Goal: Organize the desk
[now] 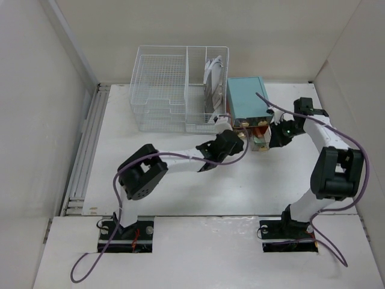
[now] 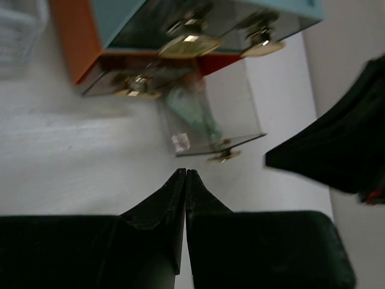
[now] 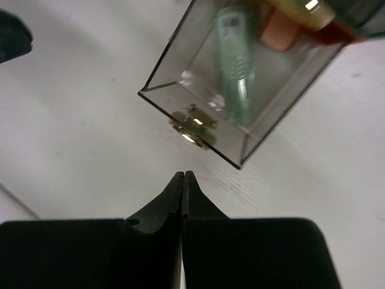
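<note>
The white desk (image 1: 180, 180) carries a teal drawer box (image 1: 243, 99) at the back centre. One clear drawer (image 1: 260, 142) with a gold knob (image 3: 191, 127) is pulled out of the box front and holds a pale green tube (image 3: 234, 60). It also shows in the left wrist view (image 2: 210, 123). My left gripper (image 1: 240, 137) is shut and empty, its tip (image 2: 185, 173) just short of the drawer. My right gripper (image 1: 272, 137) is shut and empty, its tip (image 3: 183, 174) just below the drawer's knob, not touching it.
A white wire-mesh organizer basket (image 1: 174, 90) stands left of the teal box with white items in its right slot. A grey rail (image 1: 84, 150) runs along the desk's left edge. Other clear drawers with gold knobs (image 2: 189, 42) sit higher in the box. The right arm (image 2: 343, 144) is close beside the left gripper.
</note>
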